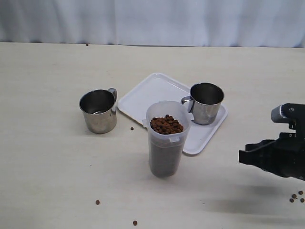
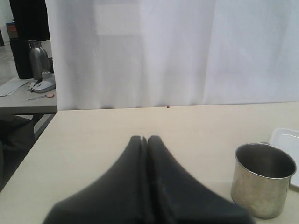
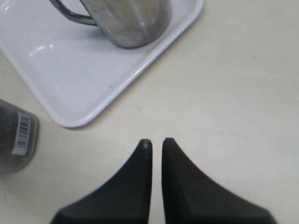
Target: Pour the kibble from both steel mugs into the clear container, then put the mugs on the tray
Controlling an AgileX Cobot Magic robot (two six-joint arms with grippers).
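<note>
**Bench (image 1: 47, 157).** Pale wood-grain top with a white curtain (image 1: 152, 21) hanging behind it.

**Clear container (image 1: 165, 143).** Stood upright on the bench, just beside the near edge of the tray and between the two mugs. Its lid was off. It was filled almost to the rim with kibble (image 1: 166, 124). A barcode label showed on its wall in the right wrist view.

**Tray (image 1: 147, 95).** White, lying flat on the bench at an angle.

**Right steel mug (image 1: 206, 102).** Stood upright on the tray's right end, with its handle towards the container.

**Left steel mug (image 1: 98, 111).** Stood upright on the bench, left of the tray and apart from it. Its handle was at the rear right, and the inside showed bare metal.

**Stray pellets.** Two lay on the near bench (image 1: 97, 202), one lay beside the left mug, and a small cluster (image 1: 296, 196) lay at the right edge.

**Right fingers (image 3: 145, 158).** Hung over bare bench near the tray's corner. They were drawn together with only a thin slit between the tips, and gripped nothing.

**Left fingers (image 2: 135, 158).** Pressed together and empty, above the bench near the left mug.
</note>
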